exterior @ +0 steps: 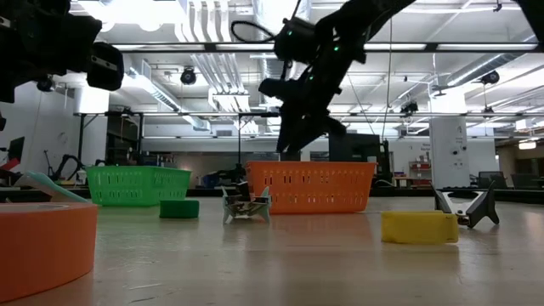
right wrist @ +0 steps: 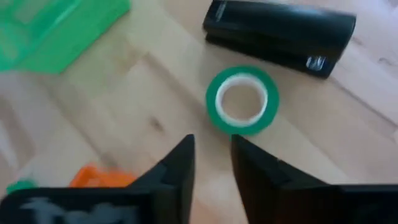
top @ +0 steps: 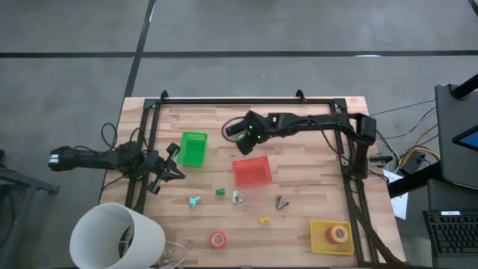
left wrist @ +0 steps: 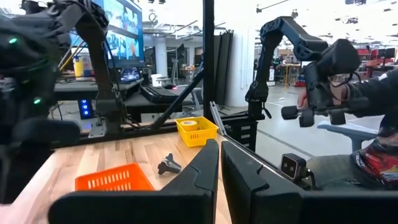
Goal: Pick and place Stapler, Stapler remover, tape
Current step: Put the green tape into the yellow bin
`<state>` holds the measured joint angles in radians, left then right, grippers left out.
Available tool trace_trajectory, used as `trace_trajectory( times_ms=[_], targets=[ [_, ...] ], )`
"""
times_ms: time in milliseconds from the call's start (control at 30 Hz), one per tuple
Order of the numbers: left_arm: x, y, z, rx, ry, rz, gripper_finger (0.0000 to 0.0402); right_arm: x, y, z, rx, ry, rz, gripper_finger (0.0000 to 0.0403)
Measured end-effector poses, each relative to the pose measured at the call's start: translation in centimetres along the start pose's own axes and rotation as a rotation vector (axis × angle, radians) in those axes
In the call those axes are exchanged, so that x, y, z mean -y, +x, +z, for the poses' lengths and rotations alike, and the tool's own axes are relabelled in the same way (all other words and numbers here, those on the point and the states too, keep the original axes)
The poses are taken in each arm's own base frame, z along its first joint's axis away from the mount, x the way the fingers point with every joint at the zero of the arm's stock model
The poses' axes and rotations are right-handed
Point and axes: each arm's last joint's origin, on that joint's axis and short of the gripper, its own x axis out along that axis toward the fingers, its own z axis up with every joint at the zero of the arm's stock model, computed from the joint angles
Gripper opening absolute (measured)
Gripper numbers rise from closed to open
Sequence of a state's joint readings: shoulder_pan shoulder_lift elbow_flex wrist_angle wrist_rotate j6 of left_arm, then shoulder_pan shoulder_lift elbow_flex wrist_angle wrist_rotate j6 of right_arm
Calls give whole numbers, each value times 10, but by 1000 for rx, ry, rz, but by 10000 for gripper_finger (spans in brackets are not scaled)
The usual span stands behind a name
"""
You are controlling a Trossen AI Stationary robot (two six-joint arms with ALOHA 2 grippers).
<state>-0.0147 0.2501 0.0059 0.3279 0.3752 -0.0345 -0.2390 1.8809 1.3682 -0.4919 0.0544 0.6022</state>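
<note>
My right gripper [top: 240, 139] [right wrist: 211, 158] hangs open over the table's far middle, between the green bin [top: 194, 148] and the orange-red bin [top: 252, 172], holding nothing. Its wrist view shows a green tape ring [right wrist: 242, 101] lying flat on the wood just beyond the fingertips. The black stapler [right wrist: 280, 28] lies farther on. In the high view the arm hides part of the tape ring. An orange tape roll [top: 217, 239] lies near the near edge. Another [top: 338, 234] sits in the yellow bin [top: 317, 237]. The dark staple remover [top: 281, 202] stands on the table. My left gripper [top: 170, 161] [left wrist: 216, 177] waits shut at the left.
Small pieces lie mid-table: a green block [top: 220, 192], a teal piece [top: 194, 201], a grey clip [top: 237, 197] and a yellow block [top: 264, 220]. A white cylinder [top: 116, 235] stands at the near left corner. A black frame [top: 246, 101] borders the table. A person's hands [left wrist: 320, 93] show beyond the right side.
</note>
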Motion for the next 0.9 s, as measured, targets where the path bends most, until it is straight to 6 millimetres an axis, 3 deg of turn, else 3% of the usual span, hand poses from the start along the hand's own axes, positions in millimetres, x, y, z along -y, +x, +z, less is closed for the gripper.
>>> trace_trajectory(
  times_ms=[200,367,900],
  targets=[
    [0,0,0,-1,0,0,23,9,23,10,-50,36,-49,181],
    [0,0,0,-1,0,0,23,18,40,10,-114,38,-106,205],
    [0,0,0,-2,-1,0,23,41,62,18,-122,108,-161,188]
  ],
)
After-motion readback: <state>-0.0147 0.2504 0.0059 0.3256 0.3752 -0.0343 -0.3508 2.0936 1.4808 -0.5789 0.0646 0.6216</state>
